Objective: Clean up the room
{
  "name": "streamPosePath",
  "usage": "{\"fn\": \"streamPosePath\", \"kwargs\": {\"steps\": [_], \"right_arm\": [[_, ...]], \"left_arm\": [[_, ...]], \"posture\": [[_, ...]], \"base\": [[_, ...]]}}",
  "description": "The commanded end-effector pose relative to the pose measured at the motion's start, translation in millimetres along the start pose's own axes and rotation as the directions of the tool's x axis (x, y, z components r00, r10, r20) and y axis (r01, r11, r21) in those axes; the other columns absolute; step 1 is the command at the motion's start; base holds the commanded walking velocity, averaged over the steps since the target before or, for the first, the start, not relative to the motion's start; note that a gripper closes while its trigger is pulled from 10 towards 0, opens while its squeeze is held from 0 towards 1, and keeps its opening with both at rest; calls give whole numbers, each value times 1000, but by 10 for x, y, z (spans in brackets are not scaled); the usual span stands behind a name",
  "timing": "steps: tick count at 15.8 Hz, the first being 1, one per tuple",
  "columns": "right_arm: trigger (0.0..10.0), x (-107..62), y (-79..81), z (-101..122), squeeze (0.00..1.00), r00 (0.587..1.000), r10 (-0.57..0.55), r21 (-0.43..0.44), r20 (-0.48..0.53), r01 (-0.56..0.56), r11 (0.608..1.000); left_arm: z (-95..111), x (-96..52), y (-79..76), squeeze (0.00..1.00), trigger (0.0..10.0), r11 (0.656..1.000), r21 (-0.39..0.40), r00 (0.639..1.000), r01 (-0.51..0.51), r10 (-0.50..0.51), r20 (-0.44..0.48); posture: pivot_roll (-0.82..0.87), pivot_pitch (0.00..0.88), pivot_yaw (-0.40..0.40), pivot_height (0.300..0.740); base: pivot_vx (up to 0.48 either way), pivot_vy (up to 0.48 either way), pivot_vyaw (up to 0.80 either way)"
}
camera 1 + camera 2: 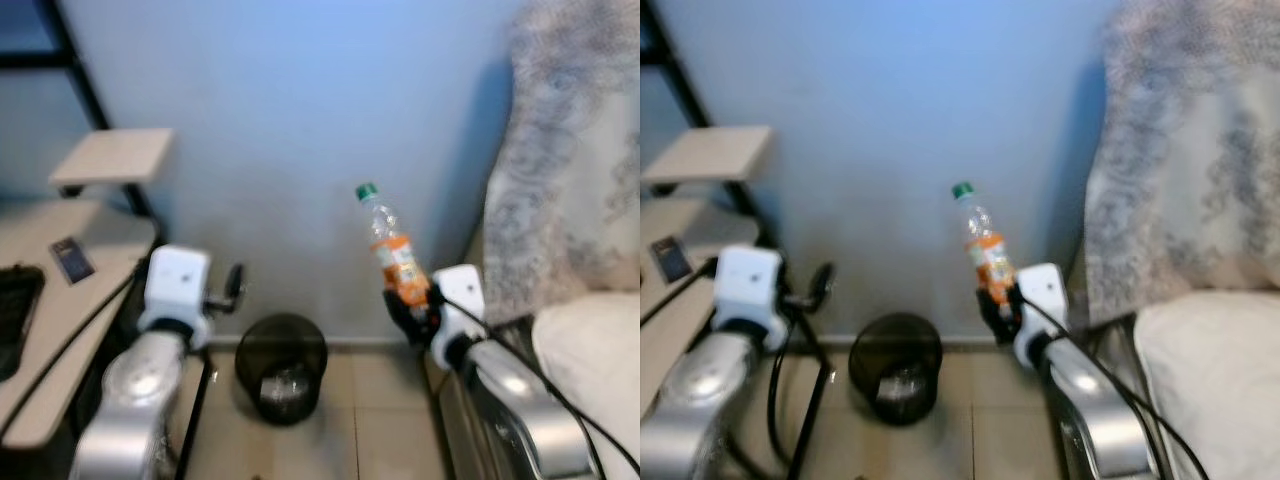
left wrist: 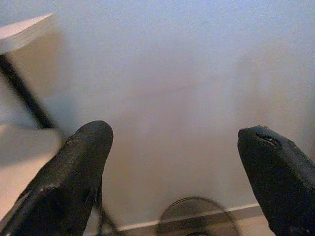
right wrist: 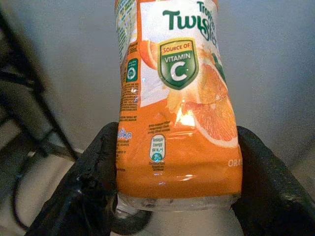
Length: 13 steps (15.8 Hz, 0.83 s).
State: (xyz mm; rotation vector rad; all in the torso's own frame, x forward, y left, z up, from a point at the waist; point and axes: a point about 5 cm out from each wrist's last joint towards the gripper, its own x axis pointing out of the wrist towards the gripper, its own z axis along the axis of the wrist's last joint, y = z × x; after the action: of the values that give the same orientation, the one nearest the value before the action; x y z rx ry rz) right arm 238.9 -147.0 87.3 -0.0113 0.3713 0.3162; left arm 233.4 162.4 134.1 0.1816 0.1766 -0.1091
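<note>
A round black mesh wastebasket (image 1: 281, 368) stands on the beige tiled floor (image 1: 375, 430) against the pale blue wall (image 1: 300, 120), with open floor between a black-framed wooden desk (image 1: 60, 300) on the left and a cream bed (image 1: 595, 350) on the right. The right gripper (image 1: 412, 312) clamps one clear orange-labelled plastic bottle (image 1: 392, 250), tilted, above and right of the basket. The left gripper (image 2: 172, 162) hangs spread apart near the desk.

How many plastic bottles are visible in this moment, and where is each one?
1. The bottle, with an orange label and a green cap, is held upright by the right gripper, above the floor and to the right of the black bin. Others may lie hidden inside the bin.
</note>
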Motion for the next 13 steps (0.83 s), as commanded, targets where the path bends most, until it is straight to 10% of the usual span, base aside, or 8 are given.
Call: {"fn": "streamPosePath", "kwargs": {"steps": [1, 13], "right_arm": [[10000, 19, 19, 89, 0, 999, -4, -8, 40, 4, 1000], [10000, 65, 13, 49, 0, 1000, 10, -94, 18, -8, 996]], "left_arm": [[-7, -17, 61, 0, 10000, 1000, 16, 1000, -18, 18, -2], [-42, -42, 17, 0, 10000, 1000, 28, 1000, 4, -4, -10]], "posture": [[36, 0, 30, 740], [47, 0, 14, 740]], "base": [[259, 0, 0], [259, 0, 183]]}}
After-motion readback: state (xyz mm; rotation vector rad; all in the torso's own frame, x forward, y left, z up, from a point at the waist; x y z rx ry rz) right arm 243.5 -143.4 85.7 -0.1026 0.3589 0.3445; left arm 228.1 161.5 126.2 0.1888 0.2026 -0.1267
